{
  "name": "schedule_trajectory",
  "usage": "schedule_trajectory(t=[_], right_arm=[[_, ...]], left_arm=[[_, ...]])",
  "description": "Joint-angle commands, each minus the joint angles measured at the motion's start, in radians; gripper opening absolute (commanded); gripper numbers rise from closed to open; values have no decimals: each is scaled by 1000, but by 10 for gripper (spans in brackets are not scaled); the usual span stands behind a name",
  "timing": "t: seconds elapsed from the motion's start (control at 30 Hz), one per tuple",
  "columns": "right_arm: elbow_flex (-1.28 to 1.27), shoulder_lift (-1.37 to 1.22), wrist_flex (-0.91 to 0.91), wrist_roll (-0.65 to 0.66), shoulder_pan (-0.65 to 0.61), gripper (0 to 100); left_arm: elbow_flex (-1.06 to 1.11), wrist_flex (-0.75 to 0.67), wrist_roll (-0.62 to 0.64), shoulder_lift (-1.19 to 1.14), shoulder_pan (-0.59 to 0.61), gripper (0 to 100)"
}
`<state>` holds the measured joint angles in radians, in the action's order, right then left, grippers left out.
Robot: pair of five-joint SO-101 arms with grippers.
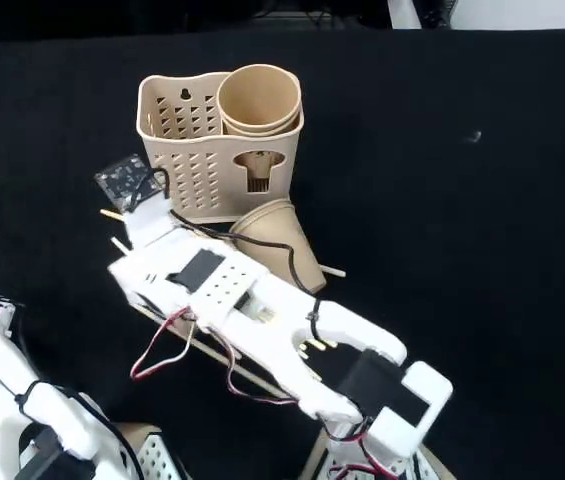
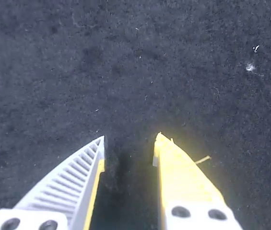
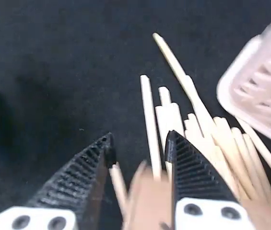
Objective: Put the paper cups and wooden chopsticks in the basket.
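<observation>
Black cloth table [image 1: 442,200]. Right gripper [image 3: 140,139] is held w/ jaws apart, tips amid the wooden chopsticks [image 3: 171,115], which fan out ahead of it; basket [image 3: 265,91] sits just beyond. Judged best: sticks centred btwn tips before closing. Left gripper [image 2: 130,138] is parted over bare cloth. No legible print is seen.

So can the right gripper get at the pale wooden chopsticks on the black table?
Probably yes: the right gripper is open just over the pale wooden chopsticks, with at least one stick lying between its fingers.
</observation>
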<state>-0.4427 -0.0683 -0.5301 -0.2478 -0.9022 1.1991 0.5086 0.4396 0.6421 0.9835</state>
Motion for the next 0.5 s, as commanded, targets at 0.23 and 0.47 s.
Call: schedule_trajectory(t=[0.23, 0.47], right_arm=[[64, 70, -186, -2, 21, 178], [39, 346, -420, 365, -18, 178]], left_arm=[[-35, -15, 6, 17, 7, 170], [-31, -15, 6, 18, 7, 170]])
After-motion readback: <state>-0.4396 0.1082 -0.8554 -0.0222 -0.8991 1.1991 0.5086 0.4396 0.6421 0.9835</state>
